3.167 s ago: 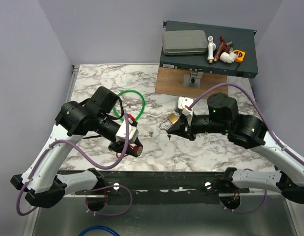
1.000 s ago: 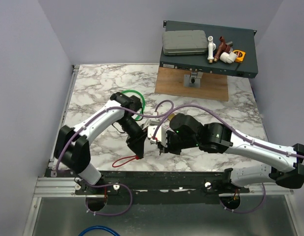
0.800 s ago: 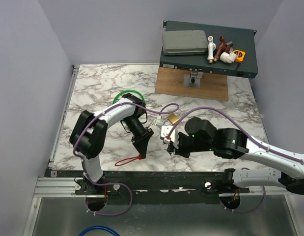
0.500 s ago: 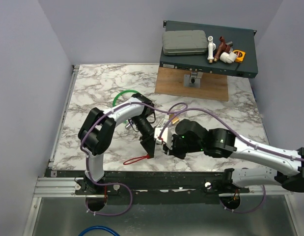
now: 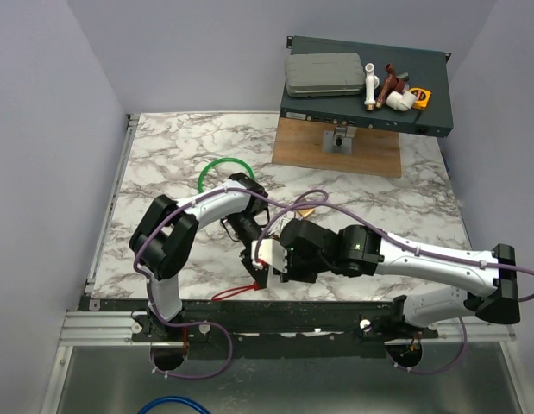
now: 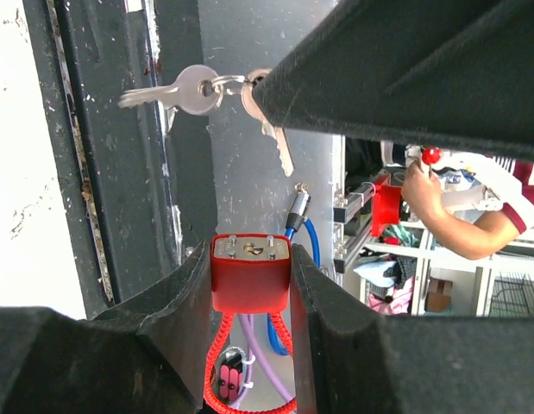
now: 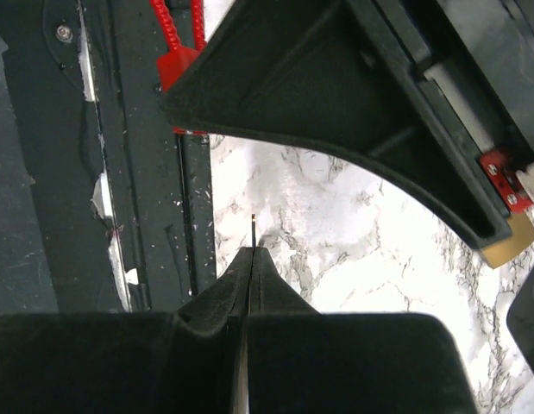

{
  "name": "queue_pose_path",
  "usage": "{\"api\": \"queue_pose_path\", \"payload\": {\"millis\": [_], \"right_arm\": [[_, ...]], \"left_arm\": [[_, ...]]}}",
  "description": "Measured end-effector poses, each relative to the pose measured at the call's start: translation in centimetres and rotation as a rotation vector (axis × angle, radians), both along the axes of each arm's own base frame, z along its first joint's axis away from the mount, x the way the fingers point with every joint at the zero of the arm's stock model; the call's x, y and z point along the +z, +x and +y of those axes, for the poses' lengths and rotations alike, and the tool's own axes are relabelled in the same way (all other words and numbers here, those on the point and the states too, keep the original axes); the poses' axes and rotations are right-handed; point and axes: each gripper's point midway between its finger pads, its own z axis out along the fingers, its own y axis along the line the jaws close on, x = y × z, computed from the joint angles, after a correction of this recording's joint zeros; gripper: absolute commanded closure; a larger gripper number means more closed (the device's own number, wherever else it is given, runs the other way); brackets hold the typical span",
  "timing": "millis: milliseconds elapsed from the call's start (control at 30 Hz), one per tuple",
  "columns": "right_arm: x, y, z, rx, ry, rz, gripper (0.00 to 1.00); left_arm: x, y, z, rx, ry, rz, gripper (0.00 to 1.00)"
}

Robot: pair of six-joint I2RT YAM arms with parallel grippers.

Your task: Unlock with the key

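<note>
The left gripper pinched the red block, low centre in its wrist view, the red cord trailing below. The right gripper was pressed together, with a thin metal sliver, possibly a key's edge, at its tips. Upper left hung silver keys.

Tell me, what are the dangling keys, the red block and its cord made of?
The keys: metal, likely steel or nickel-plated; silvery with a bright sheen. The red block: probably plastic or painted metal; smooth, uniformly red, two small screws on top. The red cord: braided fibre, by its woven texture.
</note>
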Motion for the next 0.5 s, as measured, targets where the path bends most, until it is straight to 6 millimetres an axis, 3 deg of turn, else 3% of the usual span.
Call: {"api": "queue_pose_path", "payload": {"millis": [333,500], "right_arm": [[-2.7,-1.8,1.2,0.073,-0.152,-0.054,0.99],[-2.6,-1.9,1.5,0.076,-0.174,-0.082,0.99]], "left_arm": [[-0.2,-0.8,0.2,-0.011,0.014,0.024,1.0],[-0.3,-1.1,0.3,-0.007,0.026,0.041,1.0]]}}
